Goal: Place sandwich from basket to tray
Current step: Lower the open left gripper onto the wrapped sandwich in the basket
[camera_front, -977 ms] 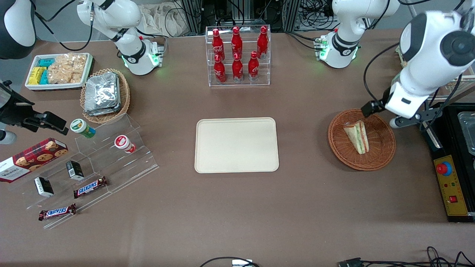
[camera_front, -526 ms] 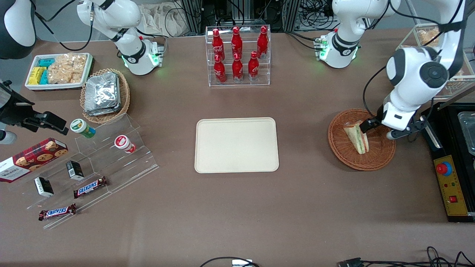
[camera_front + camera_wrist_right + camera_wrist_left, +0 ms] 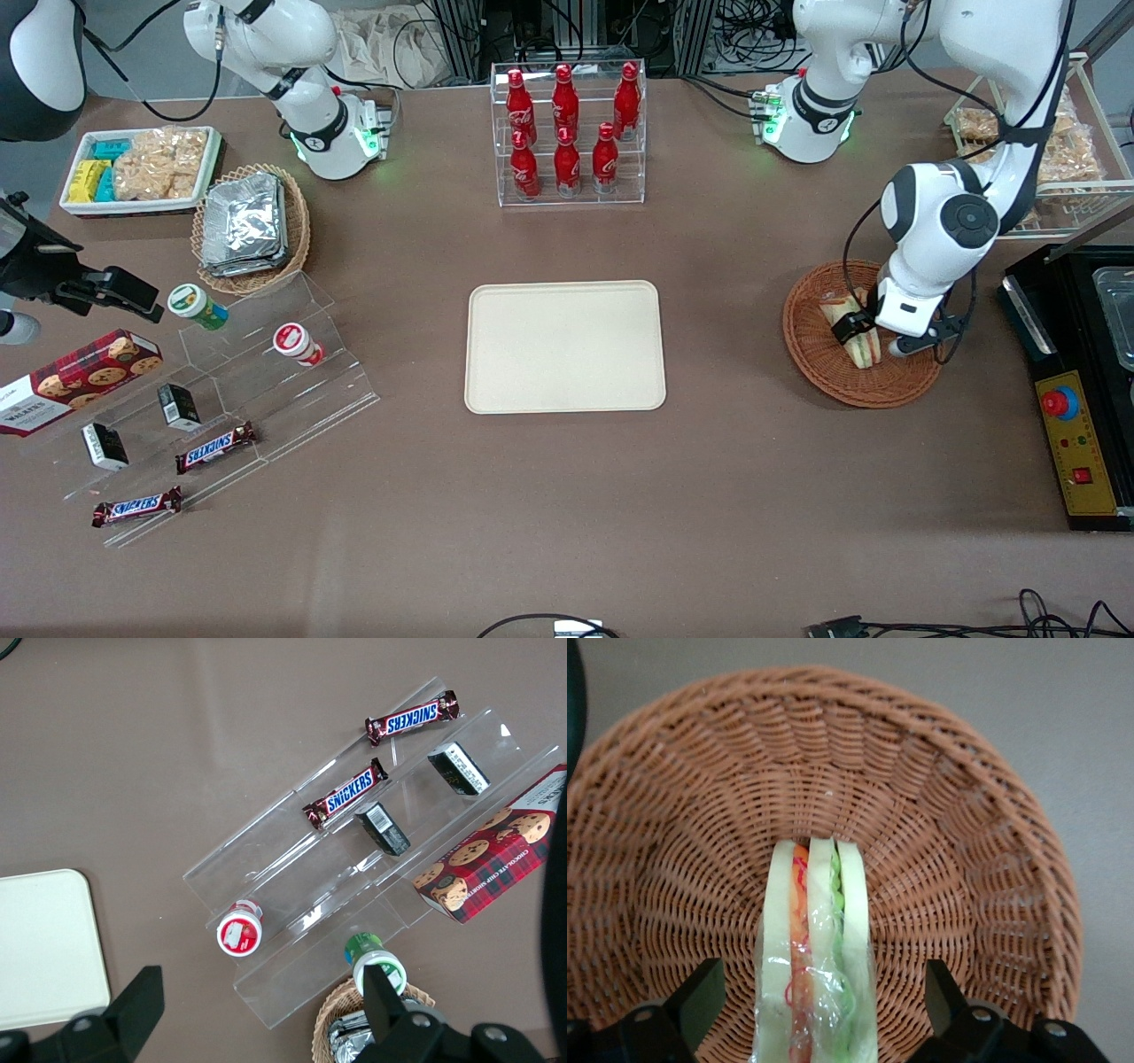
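The gripper (image 3: 819, 1014) is hovering over the basket (image 3: 811, 354) with its 2 fingers (image 3: 700, 997) spread wide astride the sandwich (image 3: 815, 948), which is lying ungrasped inside, leaving the tray (image 3: 565, 346) waiting bare.

The basket (image 3: 861, 372) is reddish-brown, with a woven criss-cross pattern. The sandwich (image 3: 815, 948) in it has white bread with an orange-red stripe and a green stripe, under shiny see-through wrap. Above it hangs the gripper (image 3: 819, 1014), which is black on a white arm. The tray (image 3: 565, 346) is plain cream. The table (image 3: 567, 496) is dull brown. The bottles (image 3: 565, 128) in the clear rack are bright red with white writing.
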{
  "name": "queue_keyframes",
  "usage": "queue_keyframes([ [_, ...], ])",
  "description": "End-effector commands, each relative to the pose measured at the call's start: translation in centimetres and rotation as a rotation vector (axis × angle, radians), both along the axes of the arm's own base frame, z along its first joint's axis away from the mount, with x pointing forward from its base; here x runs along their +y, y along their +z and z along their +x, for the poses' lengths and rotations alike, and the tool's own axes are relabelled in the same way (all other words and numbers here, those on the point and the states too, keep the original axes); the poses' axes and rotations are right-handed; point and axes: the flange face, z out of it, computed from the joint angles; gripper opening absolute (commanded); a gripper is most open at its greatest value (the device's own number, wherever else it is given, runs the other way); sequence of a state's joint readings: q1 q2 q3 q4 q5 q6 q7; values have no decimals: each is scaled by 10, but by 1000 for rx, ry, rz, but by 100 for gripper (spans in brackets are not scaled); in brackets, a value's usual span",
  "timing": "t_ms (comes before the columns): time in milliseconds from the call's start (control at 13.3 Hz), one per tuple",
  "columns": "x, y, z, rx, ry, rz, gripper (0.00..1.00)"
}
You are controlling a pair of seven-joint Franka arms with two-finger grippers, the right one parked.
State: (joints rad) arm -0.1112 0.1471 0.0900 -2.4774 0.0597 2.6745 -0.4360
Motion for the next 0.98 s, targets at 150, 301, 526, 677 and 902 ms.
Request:
queue_keyframes([
  [150, -6, -8, -17, 6, 24, -6, 96],
  [301, -8, -11, -21, 11, 23, -7, 79],
  [526, -10, -9, -21, 12, 15, -7, 15],
  [677, -13, 9, -18, -3, 10, -10, 12],
  [902, -28, 89, -14, 65, -26, 3, 13],
])
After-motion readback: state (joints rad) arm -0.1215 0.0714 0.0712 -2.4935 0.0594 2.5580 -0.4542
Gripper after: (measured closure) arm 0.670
